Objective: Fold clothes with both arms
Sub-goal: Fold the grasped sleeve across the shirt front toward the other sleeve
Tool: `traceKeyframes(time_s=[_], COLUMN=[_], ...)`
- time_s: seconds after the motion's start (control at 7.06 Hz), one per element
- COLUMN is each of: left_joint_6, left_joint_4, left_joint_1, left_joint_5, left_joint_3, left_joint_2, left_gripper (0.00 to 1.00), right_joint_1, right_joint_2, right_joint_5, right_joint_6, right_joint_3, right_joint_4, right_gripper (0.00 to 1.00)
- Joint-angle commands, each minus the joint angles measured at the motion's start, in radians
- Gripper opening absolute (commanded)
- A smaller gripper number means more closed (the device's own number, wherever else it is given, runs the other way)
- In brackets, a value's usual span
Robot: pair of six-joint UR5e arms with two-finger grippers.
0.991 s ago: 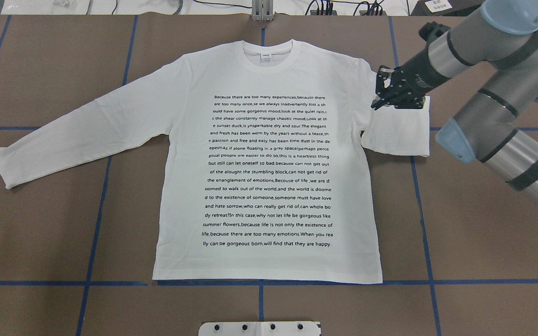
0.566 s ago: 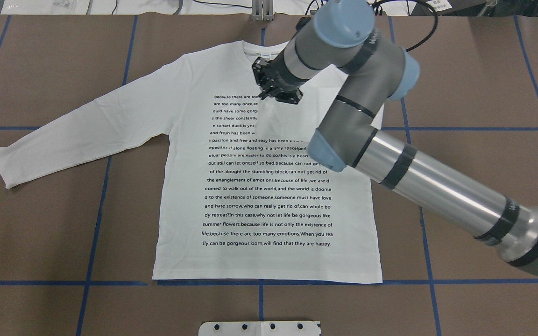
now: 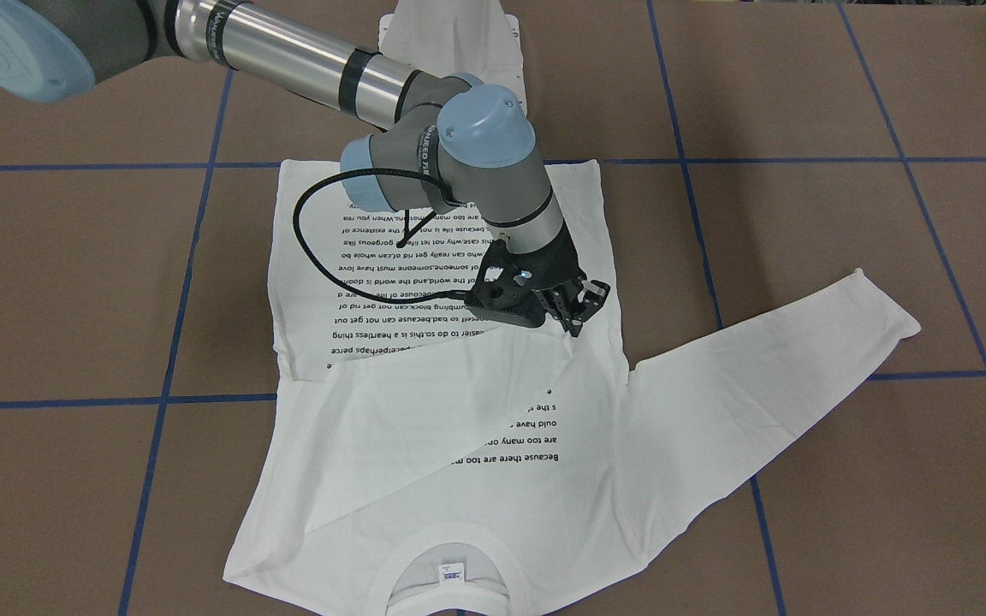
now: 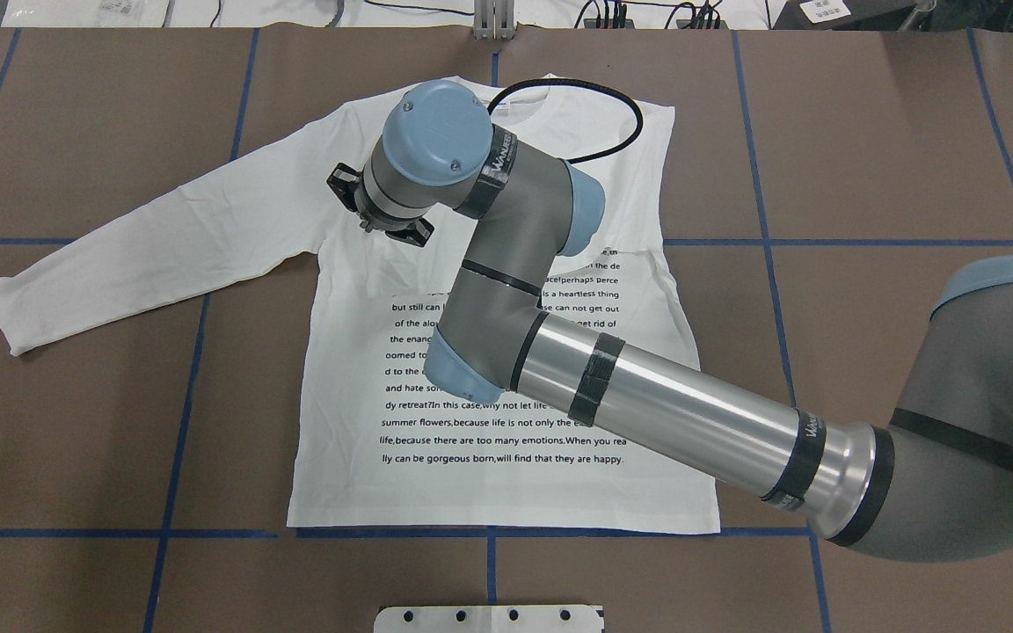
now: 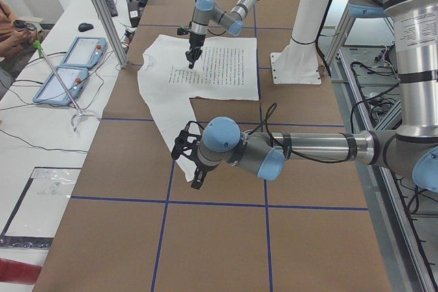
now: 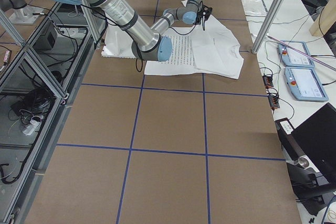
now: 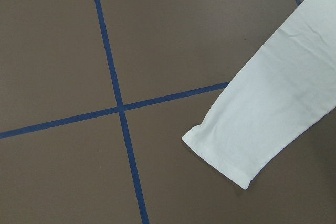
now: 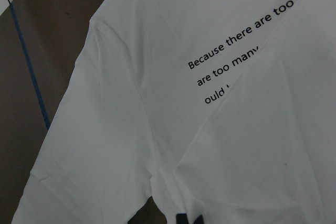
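While one sleeve is being folded across the chest, the front view shows the right gripper low over the shirt, its fingers nearly closed on the sleeve end. The sleeve slants over the printed text, and the shirt lies flat on the table. Overhead, the wrist hides those fingers, which sit near the opposite armpit. The right wrist view shows cloth gathered up to the fingertips. From the left end, the left gripper hangs by the tip of the other sleeve; it is open. Its wrist view shows the cuff flat with no finger on it. The next move, I judge, is to lay the sleeve down and let go, then take that cuff.
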Motion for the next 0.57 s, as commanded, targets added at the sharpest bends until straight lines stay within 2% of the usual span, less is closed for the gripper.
traceKeyframes(time_s=[0.0,0.14,0.28,0.42], left_joint_6=[-0.001,-0.008,-0.014,-0.043], left_joint_4=[-0.002,-0.002,-0.006,-0.003], left_joint_1=[0.000,0.002,0.002,0.011], left_joint_5=[-0.006,-0.029,-0.032,-0.032], left_joint_3=[0.000,0.000,-0.001,0.005], left_joint_2=[0.002,0.002,0.001,-0.009], left_gripper=[1.00,1.00,1.00,1.00], right_joint_1=[-0.040,-0.049,-0.058,-0.064], right_joint_2=[0.013,0.013,0.013,0.016], right_joint_5=[-0.062,-0.076,-0.099,-0.114], right_joint_6=[0.000,0.000,0.000,0.001], right_joint_3=[-0.027,-0.027,-0.027,-0.027], right_joint_4=[0.024,0.024,0.024,0.022], right_gripper=[0.00,0.00,0.92,0.99])
